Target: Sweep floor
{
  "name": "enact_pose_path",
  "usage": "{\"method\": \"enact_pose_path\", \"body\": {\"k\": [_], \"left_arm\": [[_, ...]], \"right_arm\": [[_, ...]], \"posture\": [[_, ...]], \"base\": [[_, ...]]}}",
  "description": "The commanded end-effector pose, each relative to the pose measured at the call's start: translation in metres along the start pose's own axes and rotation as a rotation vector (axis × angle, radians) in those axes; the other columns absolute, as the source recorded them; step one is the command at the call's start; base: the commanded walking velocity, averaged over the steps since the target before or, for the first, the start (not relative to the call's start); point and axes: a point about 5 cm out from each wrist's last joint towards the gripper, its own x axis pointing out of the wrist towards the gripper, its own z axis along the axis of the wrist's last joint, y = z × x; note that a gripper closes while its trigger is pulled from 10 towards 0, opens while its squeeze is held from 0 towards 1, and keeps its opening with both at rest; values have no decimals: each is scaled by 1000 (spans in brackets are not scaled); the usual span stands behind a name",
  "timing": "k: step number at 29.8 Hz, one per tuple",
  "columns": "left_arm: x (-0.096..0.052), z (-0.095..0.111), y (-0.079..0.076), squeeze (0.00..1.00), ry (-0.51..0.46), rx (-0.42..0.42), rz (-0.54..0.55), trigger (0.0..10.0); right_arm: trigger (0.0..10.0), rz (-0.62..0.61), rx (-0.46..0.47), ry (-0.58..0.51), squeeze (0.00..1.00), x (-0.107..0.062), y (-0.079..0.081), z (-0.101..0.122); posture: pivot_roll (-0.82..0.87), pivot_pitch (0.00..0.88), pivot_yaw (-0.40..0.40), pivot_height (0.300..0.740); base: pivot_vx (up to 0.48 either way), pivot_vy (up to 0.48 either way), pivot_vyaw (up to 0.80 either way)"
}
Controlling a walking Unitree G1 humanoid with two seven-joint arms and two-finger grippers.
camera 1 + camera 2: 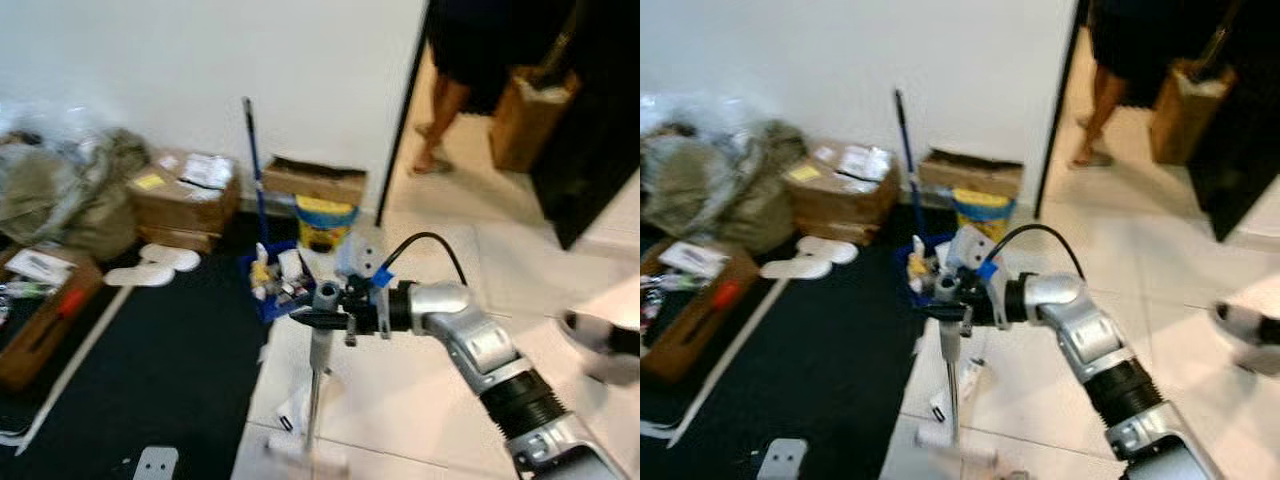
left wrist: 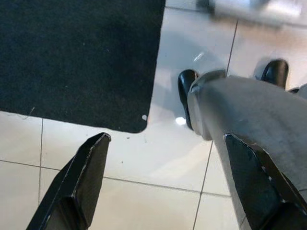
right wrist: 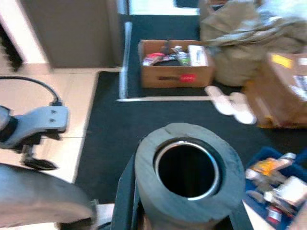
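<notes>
right gripper (image 1: 312, 319): fingers clamped on broom handle (image 1: 316, 385) top
left gripper (image 2: 168, 177): fingers wide, tile (image 2: 144, 163) between

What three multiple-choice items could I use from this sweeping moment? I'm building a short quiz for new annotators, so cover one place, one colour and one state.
1. Where does the blue-handled dustpan stand?
A. Leaning on the white wall
B. Flat on the dark mat
C. Inside a cardboard box

2. What colour is the mat beside the tiles?
A. Red
B. Black
C. Yellow

3. What is the right gripper doing?
A. Hanging open over the tiles
B. Shut on the grey broom handle
C. Holding a white slipper

Answers:
1 A: its handle rises against the wall between the cardboard boxes.
2 B: the head views show it black against the pale tiles.
3 B: the black fingers clamp the handle just under its hollow top.
</notes>
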Motion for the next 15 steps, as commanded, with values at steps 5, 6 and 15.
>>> {"method": "enact_pose_path", "body": {"k": [5, 6, 15], "left_arm": [[-9, -21, 6, 0, 48, 4, -12, 10000], [-9, -21, 6, 0, 48, 4, -12, 10000], [-19, -41, 14, 0, 77, 11, -3, 10000]], "right_arm": [[10000, 39, -64, 16, 0, 10, 0, -7], [10000, 39, -64, 16, 0, 10, 0, -7], [10000, 82, -43, -58, 0, 9, -12, 3]], "posture": [[-29, 284, -4, 740], [-29, 284, -4, 740], [1, 338, -5, 740]], "base": [[0, 0, 0], [0, 0, 0], [0, 0, 0]]}}
